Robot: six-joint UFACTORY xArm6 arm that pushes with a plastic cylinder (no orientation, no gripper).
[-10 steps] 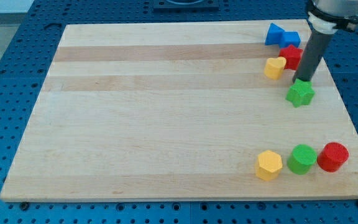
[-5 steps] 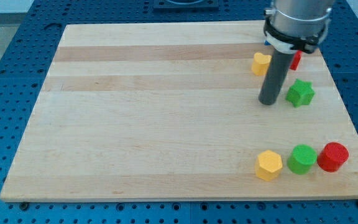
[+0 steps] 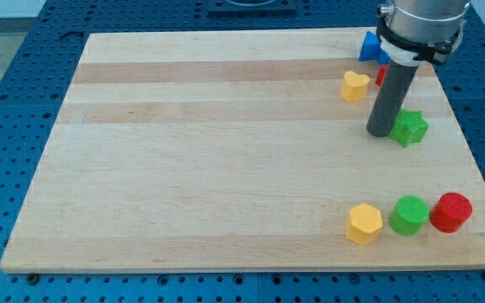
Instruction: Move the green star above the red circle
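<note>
The green star (image 3: 412,128) lies near the board's right edge, in the upper half. My tip (image 3: 382,132) stands right against the star's left side. The red circle (image 3: 451,211) sits at the view's lower right, below the star and a little to its right. The rod hides part of a red block (image 3: 381,76) above the star.
A green circle (image 3: 410,215) and a yellow hexagon (image 3: 365,223) line up left of the red circle. A yellow heart (image 3: 354,86) lies up-left of my tip. A blue block (image 3: 370,45) sits at the board's (image 3: 209,151) top right, partly behind the arm.
My tip moved from above the green star round to its left, then right up against it. The yellow heart was pushed left. The star shifted slightly right.
</note>
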